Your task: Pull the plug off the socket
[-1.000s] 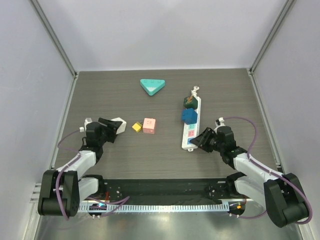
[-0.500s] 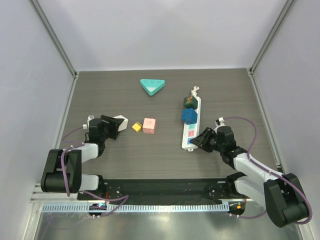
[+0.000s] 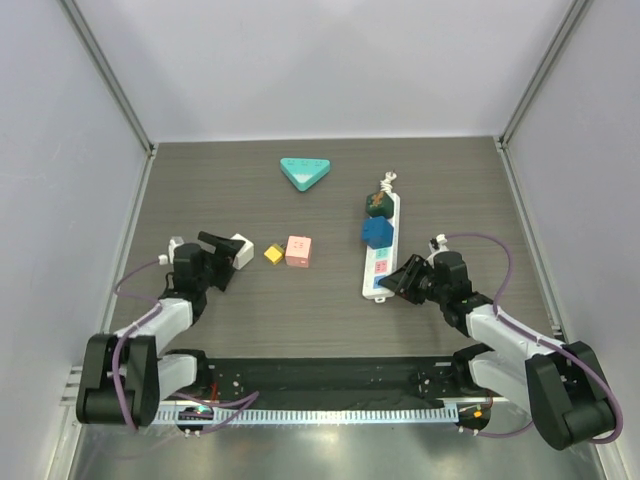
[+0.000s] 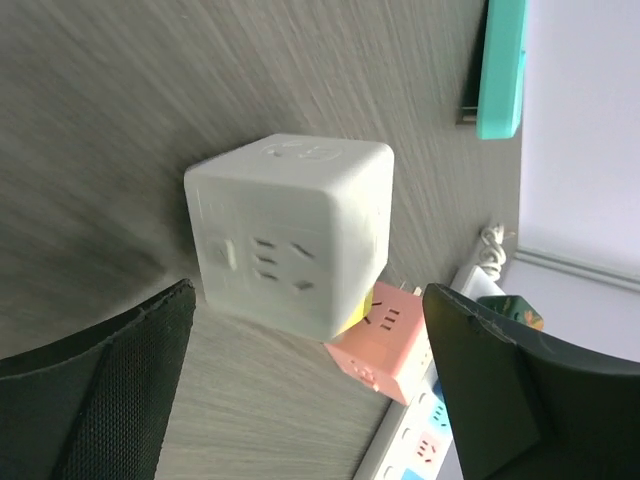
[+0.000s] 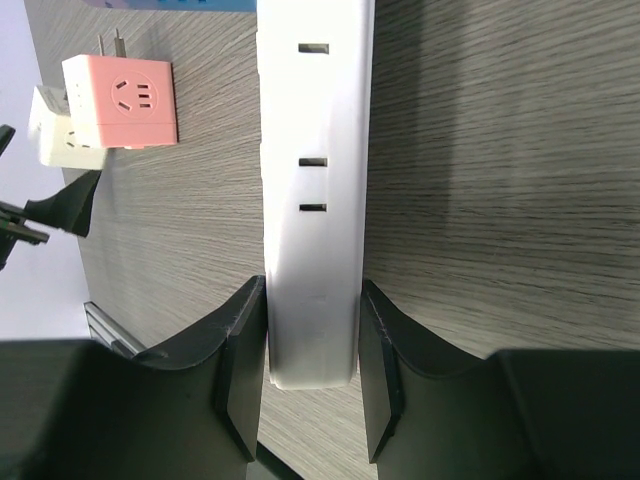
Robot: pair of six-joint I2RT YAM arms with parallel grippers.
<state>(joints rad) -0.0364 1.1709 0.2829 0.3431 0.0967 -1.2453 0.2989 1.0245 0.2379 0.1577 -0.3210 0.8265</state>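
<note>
right tool (image 5: 312, 300) is clamped on the near end of the long white plastic power strip (image 3: 381, 262), one finger on the socket face, the other on the underside, probably to pin it to the dark wood-grain counter (image 3: 320, 310) against a pull. the strip lies right of centre. a blue hexagonal plug (image 3: 376, 231) and a dark green plug (image 3: 377, 205) are seated toward its far end. left tool (image 3: 225, 260) gapes wide, with a white plastic cube adapter (image 4: 290, 235) just ahead of it.
</note>
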